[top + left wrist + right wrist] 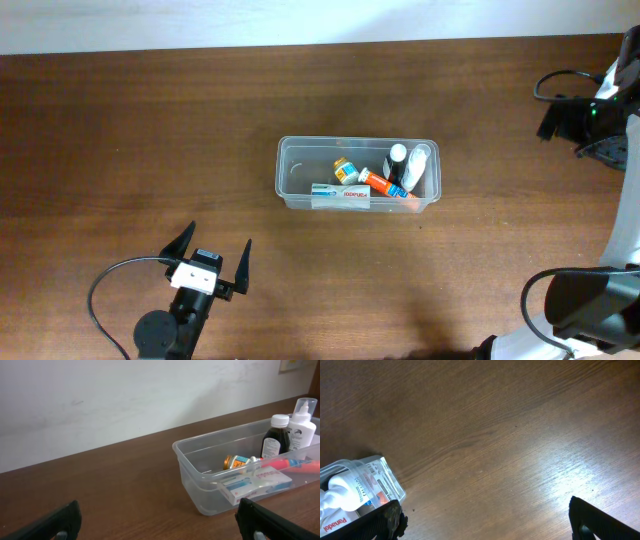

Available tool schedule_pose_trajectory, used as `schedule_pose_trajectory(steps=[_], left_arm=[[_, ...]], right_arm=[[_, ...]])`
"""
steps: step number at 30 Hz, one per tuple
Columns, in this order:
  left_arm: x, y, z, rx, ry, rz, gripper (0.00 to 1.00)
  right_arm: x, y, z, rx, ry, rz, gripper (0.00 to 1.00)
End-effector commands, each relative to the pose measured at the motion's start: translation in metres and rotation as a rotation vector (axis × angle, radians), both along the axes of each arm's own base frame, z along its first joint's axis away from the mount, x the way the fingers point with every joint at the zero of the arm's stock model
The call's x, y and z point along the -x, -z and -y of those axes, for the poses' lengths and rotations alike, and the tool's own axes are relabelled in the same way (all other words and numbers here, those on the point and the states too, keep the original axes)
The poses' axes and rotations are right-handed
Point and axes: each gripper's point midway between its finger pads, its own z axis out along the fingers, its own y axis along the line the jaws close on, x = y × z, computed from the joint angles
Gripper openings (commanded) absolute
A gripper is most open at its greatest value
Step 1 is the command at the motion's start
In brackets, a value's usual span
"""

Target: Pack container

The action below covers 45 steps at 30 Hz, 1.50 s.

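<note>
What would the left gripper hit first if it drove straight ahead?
Probably the wall, the right-hand finger of the left gripper passing above the container's rim; the midline itself passes over bare table. Depth is unclear.

1. Tabletop [150, 130]: dark brown wood, visible grain, with a bright glare patch in the right wrist view.
2. Wall [100, 400]: plain white, meeting the tabletop's far edge.
3. Dark bottle [273, 442], white cap, upright, just beside a white nozzle bottle [302, 430].
4. White carton [256, 485] lying flat; orange tube [292, 464] behind it; small orange jar [233, 462] near.
</note>
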Motion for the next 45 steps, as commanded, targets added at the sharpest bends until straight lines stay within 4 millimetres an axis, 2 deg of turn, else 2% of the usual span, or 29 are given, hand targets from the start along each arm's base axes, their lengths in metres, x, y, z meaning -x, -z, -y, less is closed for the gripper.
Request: schedule_pose_trajectory(steps=[1, 6, 9, 12, 15, 18, 19, 22, 28, 31, 34, 45], left_arm=[[-0.001, 0.001, -0.004, -0.013, -0.020, 0.002, 0.99], [-0.001, 0.001, -0.004, -0.013, -0.020, 0.002, 0.99], [-0.001, 0.001, -0.004, -0.013, -0.020, 0.002, 0.99], [-0.001, 0.001, -0.004, -0.013, -0.020, 0.002, 0.99], [-0.001, 0.001, -0.004, -0.013, -0.020, 0.002, 0.99], [-0.001, 0.001, -0.004, -0.013, -0.020, 0.002, 0.99], [-0.001, 0.001, -0.004, -0.013, -0.020, 0.002, 0.99], [-0.001, 0.001, -0.004, -0.013, -0.020, 0.002, 0.99], [-0.001, 0.001, -0.004, -0.013, -0.020, 0.002, 0.99], [-0.001, 0.001, -0.004, -0.013, -0.020, 0.002, 0.99], [-0.001, 0.001, -0.004, -0.013, -0.020, 0.002, 0.99], [-0.001, 0.001, -0.004, -0.013, -0.020, 0.002, 1.00]], right_arm=[[0.001, -0.002, 0.004, 0.008, 0.017, 0.004, 0.98], [0.001, -0.002, 0.004, 0.009, 0.015, 0.004, 0.98], [0.003, -0.012, 0.000, 0.019, 0.009, 0.031, 0.98], [0.009, -0.034, -0.011, 0.040, -0.012, 0.092, 0.98], [0.021, -0.066, -0.029, 0.069, -0.051, 0.184, 0.98], [0.042, -0.104, -0.044, 0.157, -0.104, 0.284, 0.98], [0.056, -0.123, -0.056, 0.176, -0.128, 0.351, 0.98], [0.084, -0.155, -0.072, 0.200, -0.161, 0.470, 0.98], [0.143, -0.192, -0.088, 0.234, -0.169, 0.690, 0.98], [0.156, -0.191, -0.100, 0.215, -0.200, 0.786, 0.98], [0.160, -0.175, -0.110, 0.194, -0.235, 0.874, 0.98], [0.129, -0.081, -0.137, 0.160, -0.380, 1.200, 0.98]])
